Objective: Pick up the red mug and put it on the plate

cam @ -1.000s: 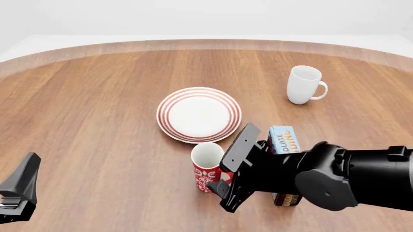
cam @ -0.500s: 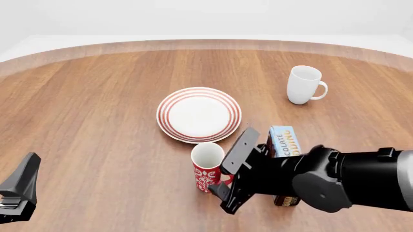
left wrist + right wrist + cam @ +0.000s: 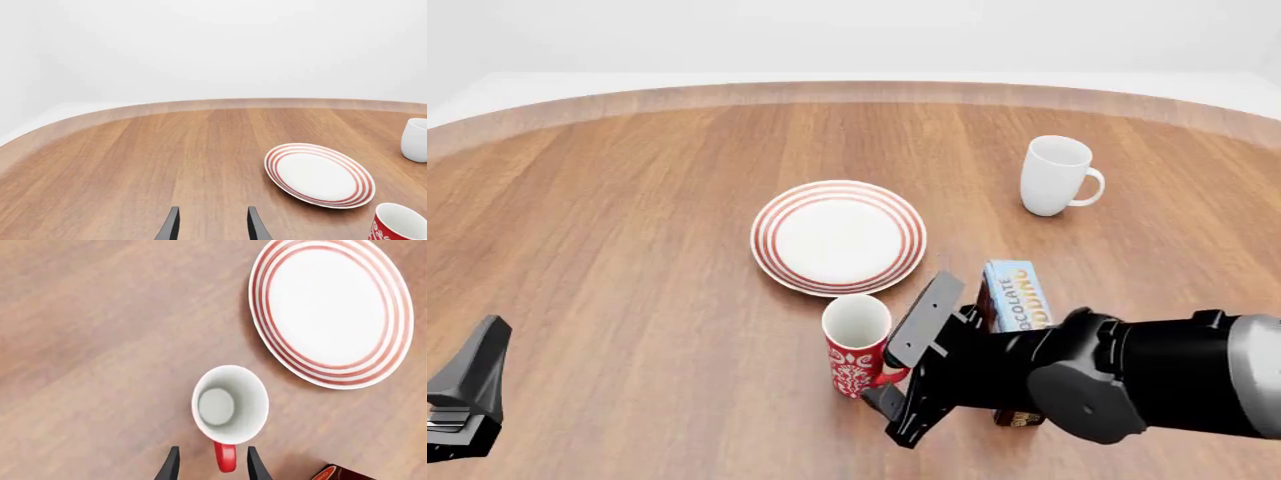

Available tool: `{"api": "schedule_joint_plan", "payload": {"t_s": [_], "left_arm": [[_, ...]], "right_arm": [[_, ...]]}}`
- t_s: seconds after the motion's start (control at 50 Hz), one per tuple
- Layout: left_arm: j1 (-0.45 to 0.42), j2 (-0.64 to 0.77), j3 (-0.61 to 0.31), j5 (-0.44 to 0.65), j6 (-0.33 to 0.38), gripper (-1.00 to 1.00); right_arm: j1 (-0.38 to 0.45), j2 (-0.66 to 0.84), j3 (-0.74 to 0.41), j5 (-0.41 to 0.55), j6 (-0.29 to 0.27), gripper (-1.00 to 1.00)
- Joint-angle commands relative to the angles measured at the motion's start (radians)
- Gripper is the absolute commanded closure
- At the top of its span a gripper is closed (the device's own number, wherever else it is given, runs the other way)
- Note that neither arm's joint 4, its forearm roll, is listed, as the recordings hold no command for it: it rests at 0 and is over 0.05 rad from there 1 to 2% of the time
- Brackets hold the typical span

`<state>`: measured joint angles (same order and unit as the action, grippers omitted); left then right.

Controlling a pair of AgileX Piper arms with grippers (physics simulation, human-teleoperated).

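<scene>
Box (image 3: 1016, 300) half behind right arm (image 3: 1094, 375)

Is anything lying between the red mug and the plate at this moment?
No. In the right wrist view only bare wood separates the red mug from the plate; the front view shows the same narrow bare strip.

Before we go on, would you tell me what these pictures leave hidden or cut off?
- Red mug: left wrist view, cropped at the frame corner; handle unseen there.
- Box: front view, lower part behind the right arm, label partly unreadable.
- Left gripper: only the fingertips show.
</scene>
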<state>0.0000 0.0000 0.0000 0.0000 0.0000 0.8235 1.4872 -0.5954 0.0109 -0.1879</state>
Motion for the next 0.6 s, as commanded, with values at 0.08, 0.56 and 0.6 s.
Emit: {"api": "schedule_joint_plan", "payload": {"t_s": [0.08, 0.56, 0.6], "left_arm": [[0.000, 0.000, 0.000, 0.000, 0.000, -1.00], [0.000, 0.000, 0.000, 0.000, 0.000, -1.00], [0.000, 0.000, 0.000, 0.000, 0.000, -1.00]], "right_arm": [[-0.004, 0.013, -0.003, -0.005, -0.002, -1.00], [-0.016, 0.002, 0.000, -0.011, -0.014, 1.00], [-0.018, -0.001, -0.001, -0.009, -0.014, 1.00]]}}
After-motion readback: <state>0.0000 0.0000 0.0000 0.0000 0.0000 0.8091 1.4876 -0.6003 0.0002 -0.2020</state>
